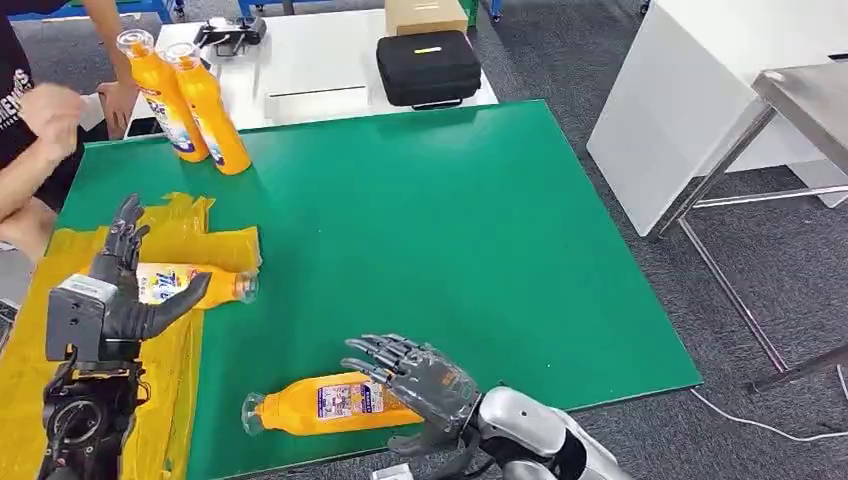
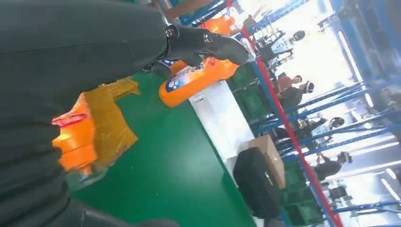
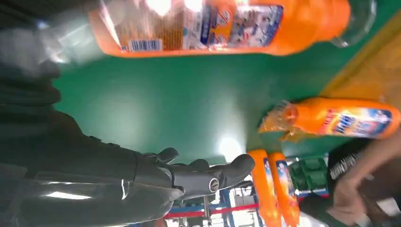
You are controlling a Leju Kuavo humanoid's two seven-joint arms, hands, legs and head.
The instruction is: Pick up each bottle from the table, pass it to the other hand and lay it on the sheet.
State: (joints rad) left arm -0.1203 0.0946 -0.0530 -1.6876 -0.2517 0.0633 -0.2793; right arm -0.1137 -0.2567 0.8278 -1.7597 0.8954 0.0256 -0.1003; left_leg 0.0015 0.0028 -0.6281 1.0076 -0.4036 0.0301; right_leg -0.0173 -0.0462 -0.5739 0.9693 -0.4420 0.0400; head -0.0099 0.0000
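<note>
An orange bottle (image 1: 325,403) lies on the green mat (image 1: 450,230) near the front edge, cap to the left. My right hand (image 1: 420,385) hovers at its base end, fingers spread over it and thumb (image 3: 208,177) apart from the bottle (image 3: 213,28). A second bottle (image 1: 190,283) lies on the yellow sheet (image 1: 185,225) at the left. My left hand (image 1: 120,280) stands open beside this bottle (image 2: 75,137), fingers up and thumb reaching across it. Two more bottles (image 1: 170,95) (image 1: 212,108) stand upright at the back left.
A person (image 1: 35,120) sits at the table's left edge, arms near the sheet. Behind the mat a white table holds a black case (image 1: 428,66), a cardboard box (image 1: 425,15) and a dark device (image 1: 230,32). A metal table (image 1: 800,95) stands at the right.
</note>
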